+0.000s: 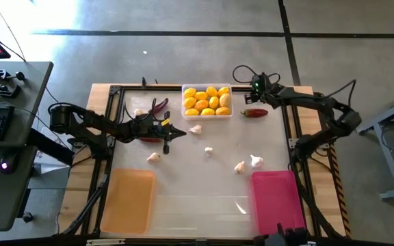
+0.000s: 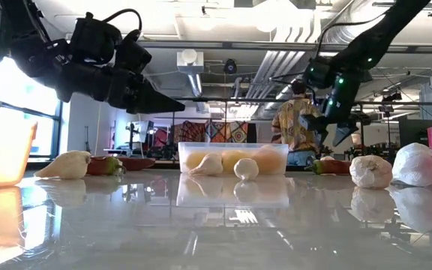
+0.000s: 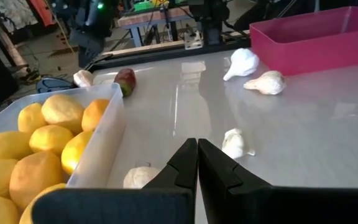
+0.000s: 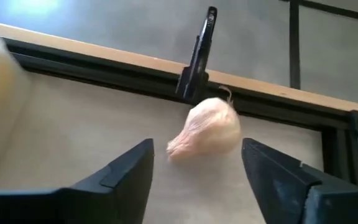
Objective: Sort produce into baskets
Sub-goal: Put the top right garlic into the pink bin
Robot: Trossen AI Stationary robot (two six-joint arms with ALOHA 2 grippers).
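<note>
Nearest the low cam: bare glossy worktop [image 2: 223,225], w/ the orange tray [image 1: 127,200] and pink tray [image 1: 275,199] at the near edge, orange on the left, pink on the right. Both look empty from above. Clear tray [image 1: 207,101] sits at the far edge, packed w/ yellow-orange lemons [image 1: 206,100].

Garlic bulbs are scattered mid-worktop: one just beside the clear tray [image 1: 195,128], one nr centre [image 1: 208,151], two close together above the pink tray [image 1: 248,163], one nr the orange tray's far end [image 1: 154,157], one at far left [image 1: 139,113]. A red chili [image 1: 255,113] lies just right of the clear tray; more dark red chilies [image 1: 160,105] lie left of it.

Left tool [image 3: 197,163] hangs above the worktop left of the clear tray, fingers pressed together, nothing in them.

Right tool [image 4: 194,163] is up nr the far right corner, fingers spread wide, a garlic bulb [image 4: 206,130] showing between them, not gripped.

Person in a patterned shirt [image 2: 294,124] stands in the room behind.
</note>
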